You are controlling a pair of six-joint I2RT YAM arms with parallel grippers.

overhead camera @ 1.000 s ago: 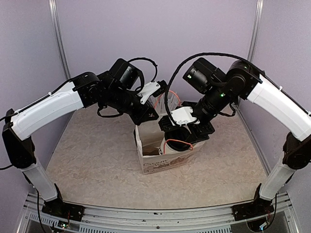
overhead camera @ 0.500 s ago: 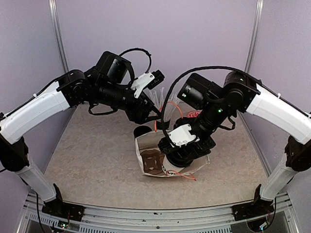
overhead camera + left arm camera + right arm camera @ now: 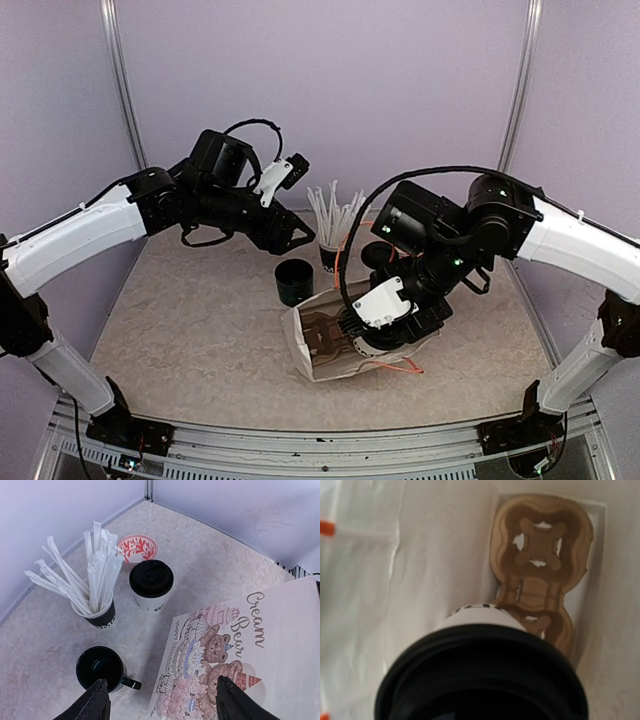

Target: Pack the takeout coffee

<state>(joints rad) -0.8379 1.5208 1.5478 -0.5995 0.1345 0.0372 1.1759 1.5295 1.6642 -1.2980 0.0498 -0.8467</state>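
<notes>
Black fingertips (image 3: 100,702) of the left jaws stand wide apart with nothing between them, hanging in the air above the desk (image 3: 190,330). Straight below them sit a squat black mug (image 3: 100,667) and, to one side, the printed face of a white paper bag (image 3: 260,645) lettered "Cream Bear". Farther out stands one white cup (image 3: 151,585) of the takeout coffee, upright with its black lid on, just beside a black cup of wrapped straws (image 3: 97,615). A small red-patterned dish (image 3: 137,548) lies beyond it, near the corner.

The right jaws reach into the tipped bag's mouth and hold the other lidded cup (image 3: 480,645) — their own fingers are out of the wrist view. That cup's base points at a brown cardboard carrier (image 3: 540,545) on the bag's floor; whether the two touch I cannot tell.
</notes>
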